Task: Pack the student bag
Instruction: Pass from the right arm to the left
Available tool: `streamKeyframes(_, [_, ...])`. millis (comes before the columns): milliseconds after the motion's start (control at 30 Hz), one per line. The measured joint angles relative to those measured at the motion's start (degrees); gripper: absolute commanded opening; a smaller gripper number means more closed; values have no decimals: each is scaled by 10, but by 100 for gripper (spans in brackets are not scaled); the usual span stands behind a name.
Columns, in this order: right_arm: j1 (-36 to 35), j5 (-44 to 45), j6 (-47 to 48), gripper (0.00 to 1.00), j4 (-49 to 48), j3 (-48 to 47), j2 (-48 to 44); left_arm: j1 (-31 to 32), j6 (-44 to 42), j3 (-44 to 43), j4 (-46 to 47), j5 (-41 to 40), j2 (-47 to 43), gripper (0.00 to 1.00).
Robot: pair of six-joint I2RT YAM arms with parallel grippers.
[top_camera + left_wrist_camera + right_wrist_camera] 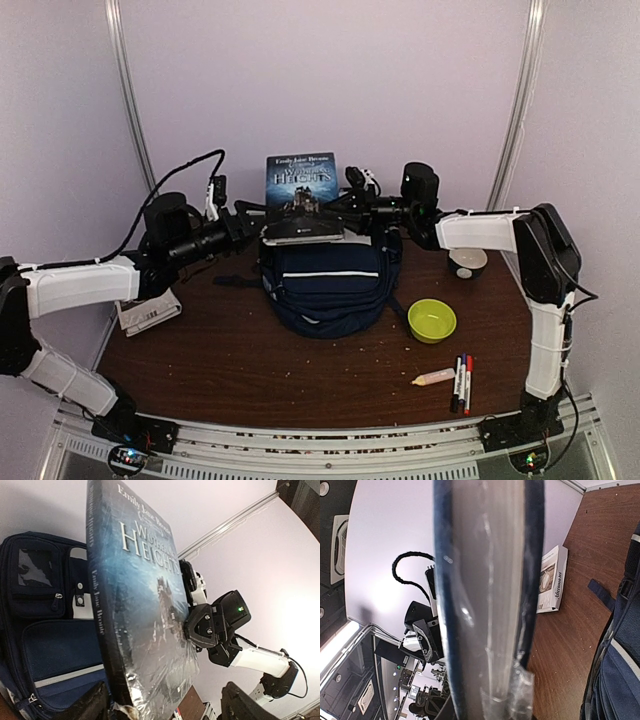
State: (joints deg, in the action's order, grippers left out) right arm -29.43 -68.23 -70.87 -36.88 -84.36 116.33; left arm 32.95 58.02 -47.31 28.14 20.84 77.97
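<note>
The large navy-blue fabric student bag (330, 290) lies on the brown wooden desk (220, 350) between the two arms, front pockets up, its top end towards the far wall. Right above that top end stands the dark-blue paperback book in clear plastic wrap (302, 180), upright, cover facing the arms, long axis vertical.

The right tool (352, 212) is clenched on the book's right-hand edge. The left tool (256, 222) comes in from the other side with its fingers (90, 702) spread wide. One sits close by the spine, the other is well clear of the cover, so that one isn't gripping.

The key relation is that the bag is straight below the book and both tools. My read is that the coming move is a drop along the book's long axis into the bag's mouth. The arms flank it about evenly, but only the right one carries the load.

The left wrist view gives the cover and the right tool pinching it, with the bag's pockets behind. The right wrist view sees the book edge-on, plus a white box (551, 580) lying on the desk. Only the overhead view shows the lime-green bowl (432, 320) near the right arm. None of the views shows me plainly whether the bag's mouth gapes open.
</note>
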Motion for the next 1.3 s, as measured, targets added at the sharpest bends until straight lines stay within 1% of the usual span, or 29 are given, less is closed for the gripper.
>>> streamKeyframes(167, [0,0,0,7,3,3,-5,0,30,-1,48,15,30,75])
streamKeyframes(267, [0,0,0,7,2,4,-11,1,45,-1,59,23,44,70])
streamKeyframes(333, [0,0,0,8,2,4,-14,2,54,-1,73,28,51,64])
streamKeyframes(533, [-2,0,4,9,3,6,-17,5,89,-1,133,51,77,40])
streamKeyframes(700, [-1,-1,12,12,3,10,-18,4,111,1,155,56,97,24])
streamKeyframes(767, [-1,-2,17,14,4,10,-18,4,117,5,162,57,98,19])
streamKeyframes(800, [-1,-2,21,16,4,10,-18,4,121,6,169,58,98,17])
streamKeyframes(833, [-1,-3,25,22,3,10,-18,4,125,8,174,59,98,14])
streamKeyframes(900, [-1,-4,31,37,0,10,-18,4,127,10,184,62,98,6])
streamKeyframes(1067, [-1,-3,60,56,21,10,-20,5,123,18,186,70,98,2])
streamKeyframes(1133, [2,-3,97,59,61,10,-27,5,121,24,182,73,98,2])
streamKeyframes(1300, [9,-1,219,62,210,2,-52,5,104,37,156,77,86,0])
